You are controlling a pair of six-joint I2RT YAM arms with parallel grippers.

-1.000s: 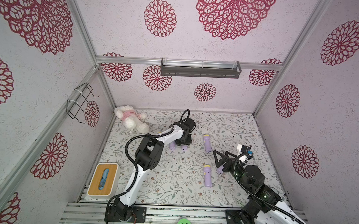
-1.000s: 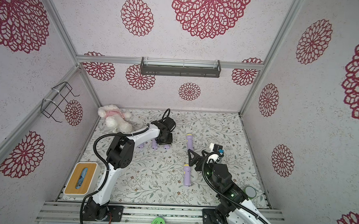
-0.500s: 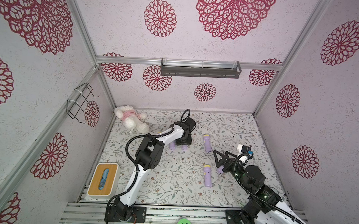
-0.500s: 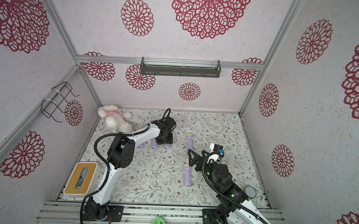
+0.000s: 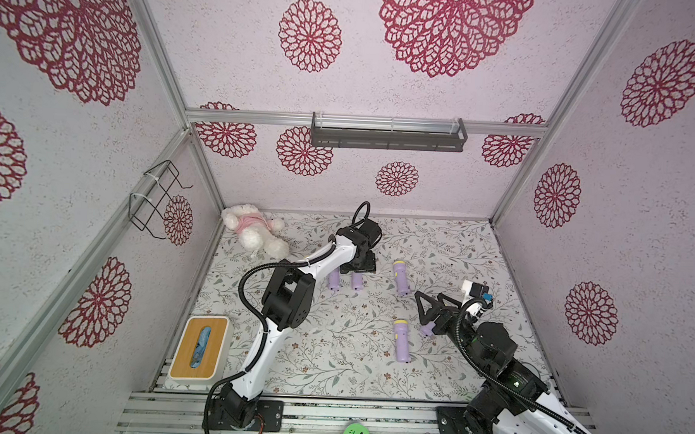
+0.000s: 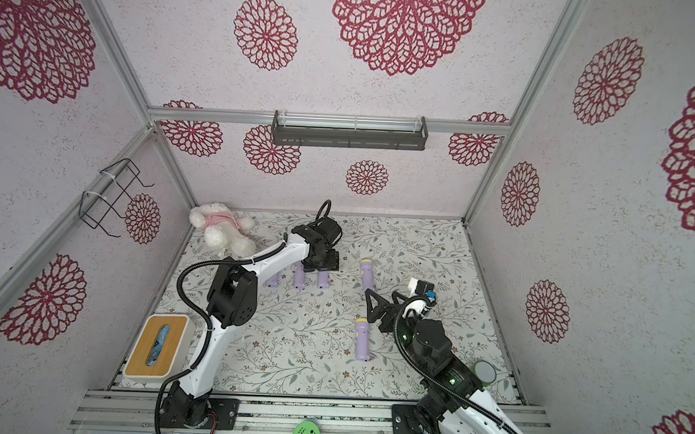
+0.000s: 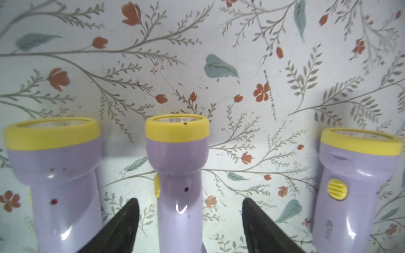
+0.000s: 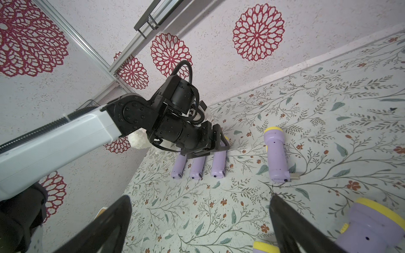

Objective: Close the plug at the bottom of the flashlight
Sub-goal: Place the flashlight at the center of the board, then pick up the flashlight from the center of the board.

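Support surface: flat white sheet printed with leaves and red flowers (image 5: 331, 366).

- Upper left corner: white plush toy in pink top (image 5: 252, 232), lying down.
- Lower left edge: white tissue box with wooden lid (image 5: 215, 341).
- Upper centre: three lilac plastic flashlights with yellow heads (image 6: 299, 278), parallel and just beside each other. The fourth flashlight (image 5: 401, 277) lies apart to their right.
- Lower centre: fifth flashlight (image 5: 401, 341). The sixth flashlight (image 5: 426, 330) lies near it on the right, mostly hidden.

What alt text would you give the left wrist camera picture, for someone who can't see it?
The open left pincer straddles the handle of the middle flashlight without touching it. Beside it lie another flashlight on one side and a third flashlight on the other, all lilac with yellow rims, on a flowery tabletop.
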